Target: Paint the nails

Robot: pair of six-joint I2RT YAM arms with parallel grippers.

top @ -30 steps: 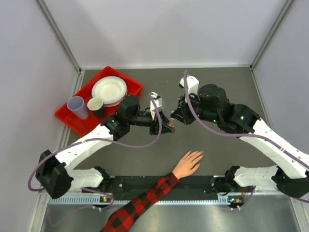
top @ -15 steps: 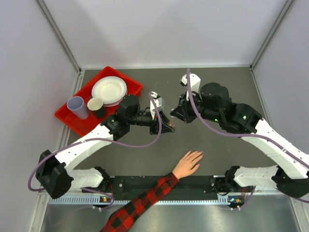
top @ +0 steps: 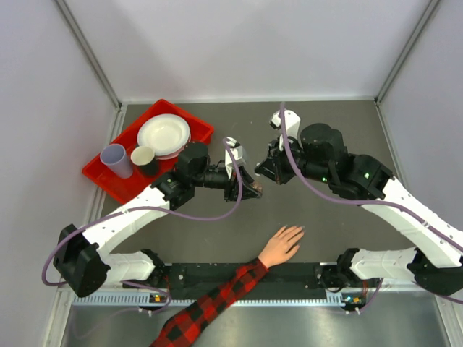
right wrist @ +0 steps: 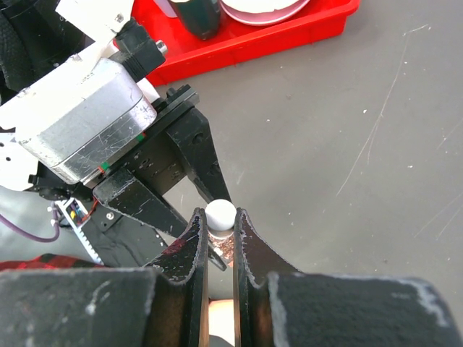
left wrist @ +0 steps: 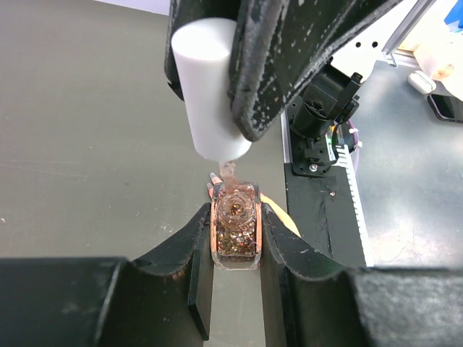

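Top view
- Hand [top: 282,246]: flat on the dark surface [top: 347,130] by its near edge, a little right of the middle, fingers spread toward the far side.
- Sleeve [top: 217,303]: red-and-black plaid, running off over the near edge.
- Nails [top: 296,231]: at the fingertips, too small to make out.
- Left arm [top: 145,202]: reaches to the middle of the surface; jaws closed on a small bottle [top: 255,190], on the far side of the hand and apart from it.
- Right arm [top: 362,177]: comes in from the right; its jaws meet the left ones just above the bottle.
- Red tray [top: 199,129]: far-left corner, carrying a white plate [top: 163,134], a lilac cup [top: 116,159] and a dark green cup [top: 142,155].

Left wrist view
- Left jaws: clamped on both sides of a clear bottle [left wrist: 235,235] of coppery glitter, neck open.
- White cap [left wrist: 210,94]: a plain cylinder above the bottle, tilted, gripped by the right jaws; a pale stem [left wrist: 228,170] below it reaches the open neck.

Right wrist view
- Right jaws: shut on the round white cap [right wrist: 221,215].
- Glitter bottle [right wrist: 230,249]: just beneath the cap, mostly hidden.
- Tray [right wrist: 289,32]: at the top edge.
- Plaid sleeve [right wrist: 36,262]: a sliver at the lower left.
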